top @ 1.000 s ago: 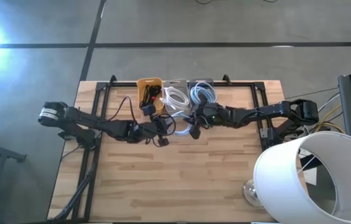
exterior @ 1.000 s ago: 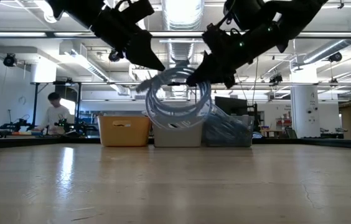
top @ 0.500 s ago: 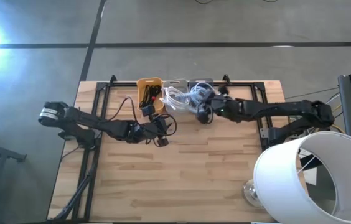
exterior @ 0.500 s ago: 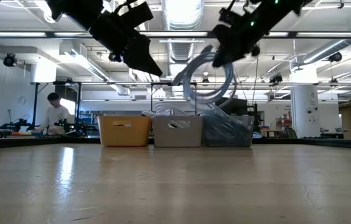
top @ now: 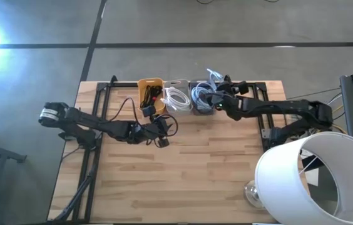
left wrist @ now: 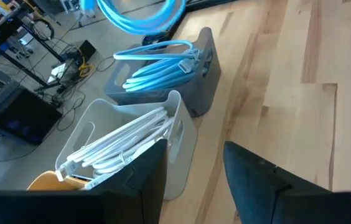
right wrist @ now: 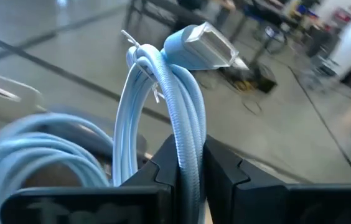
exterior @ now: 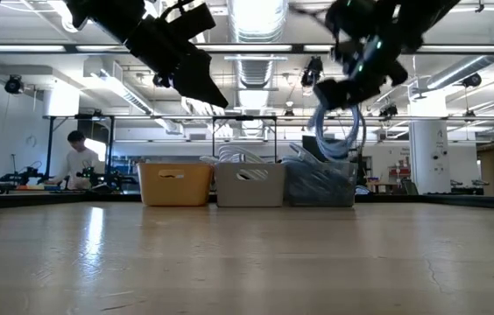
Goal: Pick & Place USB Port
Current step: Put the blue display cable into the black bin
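Gripping a coiled light-blue USB cable [right wrist: 163, 118], the right gripper [top: 217, 99] hangs over the grey plastic bin [top: 203, 110] — left gripper [top: 162, 129] hovers mid-table, fingers parted, holding nothing.

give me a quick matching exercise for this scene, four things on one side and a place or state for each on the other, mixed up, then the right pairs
Things:
1. yellow bin
2. white bin
3. right gripper
4. left gripper

Places or states:
A. open, holding nothing, above the table in front of the bins
B. holds coiled white cables
C. shut on the light blue cable, above the grey bin
D. leftmost of the three bins in the high view

Pairs: 1-D, 2-B, 3-C, 4-A
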`<state>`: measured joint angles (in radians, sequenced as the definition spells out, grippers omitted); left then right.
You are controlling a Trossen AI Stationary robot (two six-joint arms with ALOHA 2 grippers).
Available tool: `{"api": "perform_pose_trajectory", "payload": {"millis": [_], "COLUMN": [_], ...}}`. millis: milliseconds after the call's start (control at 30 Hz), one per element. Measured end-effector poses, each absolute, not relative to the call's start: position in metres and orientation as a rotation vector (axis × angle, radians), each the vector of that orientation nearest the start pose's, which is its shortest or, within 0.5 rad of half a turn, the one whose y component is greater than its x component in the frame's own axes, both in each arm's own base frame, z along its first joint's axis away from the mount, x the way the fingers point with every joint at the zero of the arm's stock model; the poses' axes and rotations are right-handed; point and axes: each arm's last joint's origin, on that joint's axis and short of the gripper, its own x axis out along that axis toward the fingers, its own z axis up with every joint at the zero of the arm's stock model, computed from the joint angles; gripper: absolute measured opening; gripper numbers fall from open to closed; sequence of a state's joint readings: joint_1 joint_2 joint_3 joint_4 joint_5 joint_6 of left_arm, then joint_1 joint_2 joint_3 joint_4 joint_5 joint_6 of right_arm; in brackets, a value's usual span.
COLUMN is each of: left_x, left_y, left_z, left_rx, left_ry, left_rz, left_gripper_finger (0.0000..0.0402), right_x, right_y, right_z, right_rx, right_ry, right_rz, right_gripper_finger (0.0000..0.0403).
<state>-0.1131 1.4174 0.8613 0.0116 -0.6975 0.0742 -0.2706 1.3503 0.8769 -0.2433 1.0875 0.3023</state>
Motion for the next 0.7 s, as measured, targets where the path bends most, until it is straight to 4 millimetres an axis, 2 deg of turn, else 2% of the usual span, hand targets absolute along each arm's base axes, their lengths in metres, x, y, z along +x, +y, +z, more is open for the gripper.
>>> {"api": "perform_pose_trajectory", "payload": {"millis": [167, 333, 500, 700], "left_x": [0.297, 0.296, 0.296, 0.296], "left_y": [-0.015, -0.015, -0.015, -0.015], "left_z": [0.24, 0.239, 0.239, 0.239], "left_rx": [0.288, 0.29, 0.291, 0.291], "left_ry": [0.528, 0.532, 0.533, 0.534], "left_rz": [0.552, 0.551, 0.551, 0.551], "left_gripper_finger": [0.0161, 0.0161, 0.0161, 0.0161], "right_x": [0.267, 0.286, 0.3, 0.309], "right_y": [-0.116, -0.124, -0.125, -0.126], "right_z": [0.214, 0.195, 0.197, 0.219], "right_rx": [-0.009, -0.031, -0.094, -0.11], "right_ry": [0.546, 0.632, 0.674, 0.626], "right_rz": [-1.37, -1.246, -1.204, -1.177], "right_gripper_finger": [0.0043, 0.0043, 0.0043, 0.0045]}}
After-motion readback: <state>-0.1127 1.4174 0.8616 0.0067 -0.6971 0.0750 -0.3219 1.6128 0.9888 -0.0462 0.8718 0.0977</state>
